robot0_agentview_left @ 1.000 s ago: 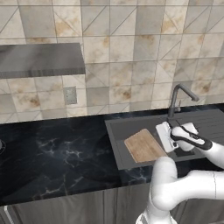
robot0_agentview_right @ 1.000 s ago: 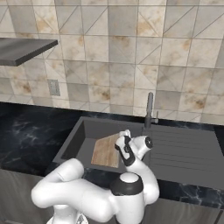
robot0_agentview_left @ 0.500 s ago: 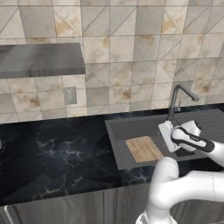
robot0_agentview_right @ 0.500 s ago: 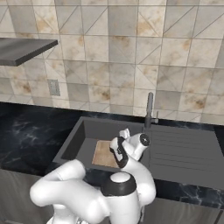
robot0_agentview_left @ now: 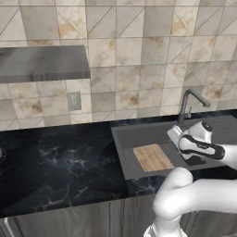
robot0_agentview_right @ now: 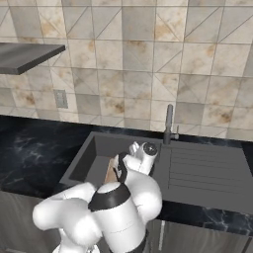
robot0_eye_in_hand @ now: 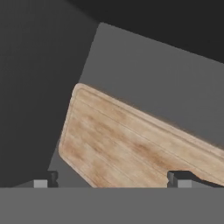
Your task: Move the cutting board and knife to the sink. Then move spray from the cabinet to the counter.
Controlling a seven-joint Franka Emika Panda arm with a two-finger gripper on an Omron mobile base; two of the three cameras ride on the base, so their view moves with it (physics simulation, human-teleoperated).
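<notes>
1 light-brown wooden cutting board (robot0_agentview_left: 152, 157) with rounded corners lies flat in the dark sink (robot0_agentview_left: 124, 152); at 6 o'clock, the tool (robot0_eye_in_hand: 113, 179) gapes wide, empty.

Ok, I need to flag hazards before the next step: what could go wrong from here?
The open gripper hangs just above the cutting board lying in the sink; a careless lift might snag or shift it. The faucet stands close behind the wrist, so a backward swing could strike it.

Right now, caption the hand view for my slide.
Open end effector above the cutting board lying flat in the sink.
</notes>
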